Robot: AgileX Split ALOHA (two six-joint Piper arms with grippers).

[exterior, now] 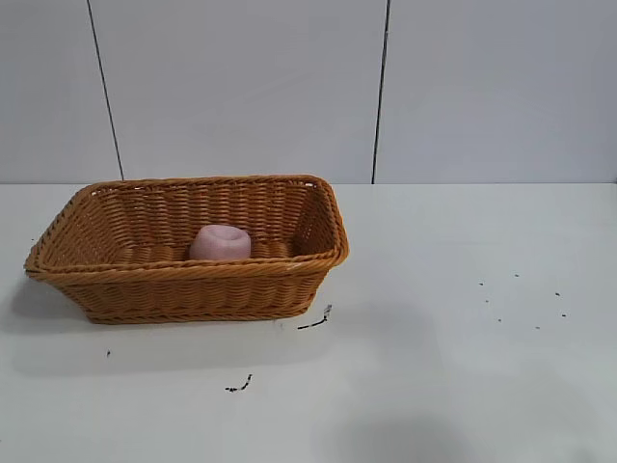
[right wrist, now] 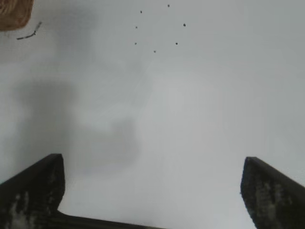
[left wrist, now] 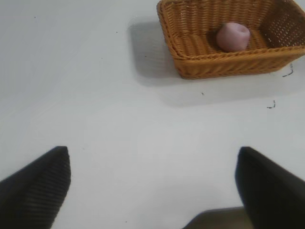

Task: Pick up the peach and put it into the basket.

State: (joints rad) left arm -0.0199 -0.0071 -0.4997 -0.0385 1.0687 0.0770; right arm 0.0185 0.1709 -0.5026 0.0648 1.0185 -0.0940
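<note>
The pale pink peach point(exterior: 220, 242) lies inside the orange-brown wicker basket point(exterior: 183, 273), on its floor near the middle. The left wrist view shows the same peach point(left wrist: 232, 36) in the basket point(left wrist: 205, 62), far from my left gripper point(left wrist: 153, 157), which is open over bare table with nothing between its fingers. My right gripper point(right wrist: 152, 162) is also open wide over bare white table, holding nothing; only a corner of the basket point(right wrist: 14, 14) shows in its view. Neither arm appears in the exterior view.
The white table point(exterior: 463, 367) carries small black scuff marks point(exterior: 316, 321) and specks point(exterior: 525, 299) to the right of the basket. A grey panelled wall point(exterior: 289, 87) stands behind the table.
</note>
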